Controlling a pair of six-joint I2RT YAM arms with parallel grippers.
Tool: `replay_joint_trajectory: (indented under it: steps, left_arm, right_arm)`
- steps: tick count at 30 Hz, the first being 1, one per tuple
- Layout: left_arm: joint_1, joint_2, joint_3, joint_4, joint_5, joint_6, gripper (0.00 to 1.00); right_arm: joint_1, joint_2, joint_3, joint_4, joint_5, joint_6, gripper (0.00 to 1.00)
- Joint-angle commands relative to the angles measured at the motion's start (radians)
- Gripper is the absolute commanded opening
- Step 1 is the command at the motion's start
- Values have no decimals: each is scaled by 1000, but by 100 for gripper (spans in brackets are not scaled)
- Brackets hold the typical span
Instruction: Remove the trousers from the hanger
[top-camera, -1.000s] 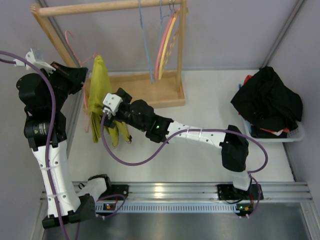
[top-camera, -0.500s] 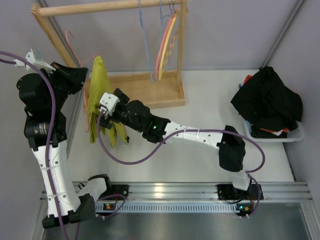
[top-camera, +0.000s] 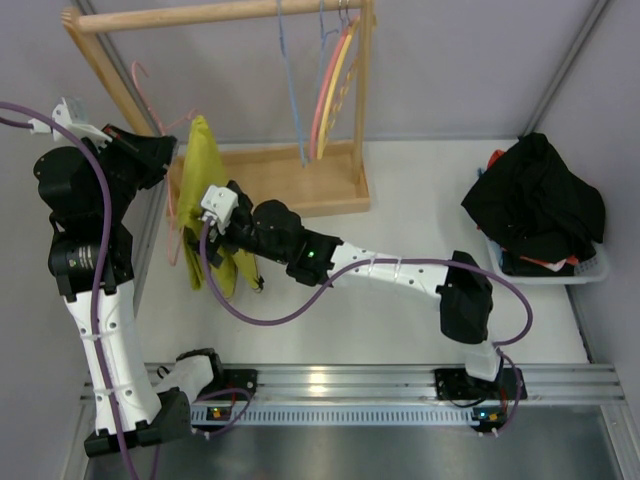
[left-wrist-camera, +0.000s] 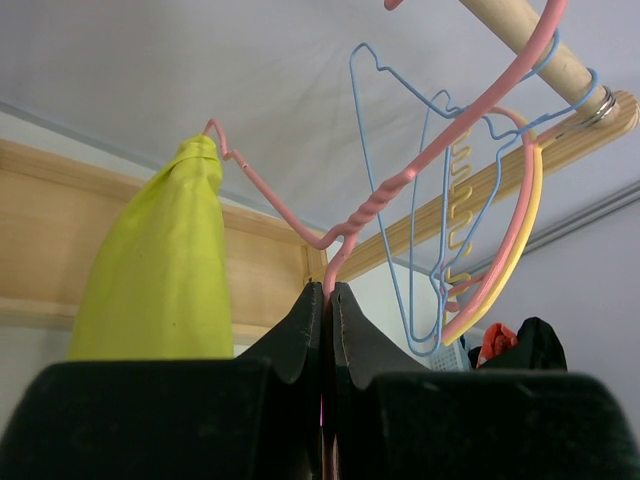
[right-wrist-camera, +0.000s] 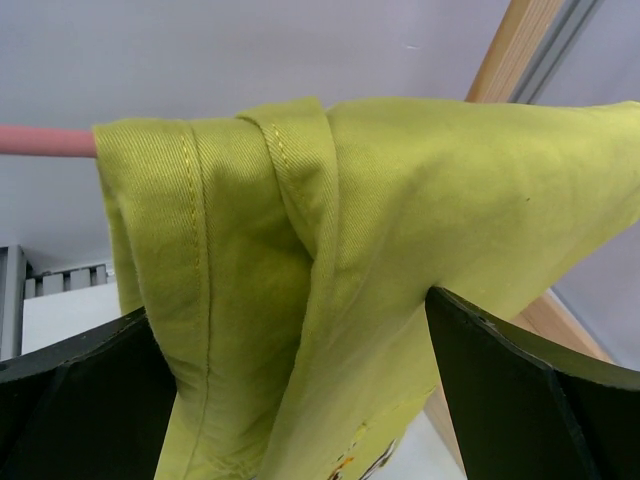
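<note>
The left end effector (left-wrist-camera: 325, 300) is pinching tight on the hanger (left-wrist-camera: 400, 185), with both fingers pressed together on the pink wire just below its twisted neck, at the bottom centre of the left wrist view. The right end effector (right-wrist-camera: 290, 312) is standing wide open and straddling the trousers (right-wrist-camera: 400, 200). Yellow-green cloth is filling the gap and brushing both dark fingers (right-wrist-camera: 80, 385), but it is not looking squeezed. In the overhead view the trousers are draping over the hanger and hanging down at the left, just in front of the wooden rack (top-camera: 290, 180). Blue hangers (top-camera: 290, 90) and pink-and-yellow hangers (top-camera: 335, 90) are dangling from the rack's rail near the top centre. A black clothing heap (top-camera: 535, 200) is sitting at the right edge of the desk (top-camera: 400, 320).
</note>
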Motion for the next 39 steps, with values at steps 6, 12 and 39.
replay_joint_trajectory:
  steps: [6,12,39]
  left_arm:
    - [-2,-31,27,174,7,-19,0]
    - [-3,-32,24,174,8,-15,0]
    - [-2,-50,-48,173,27,-22,0]
  right_arm:
    - [4,-38,14,50,133,-11,94]
    - [-11,-70,-61,93,95,-58,81]
    - [-39,-104,36,90,214,-58,0]
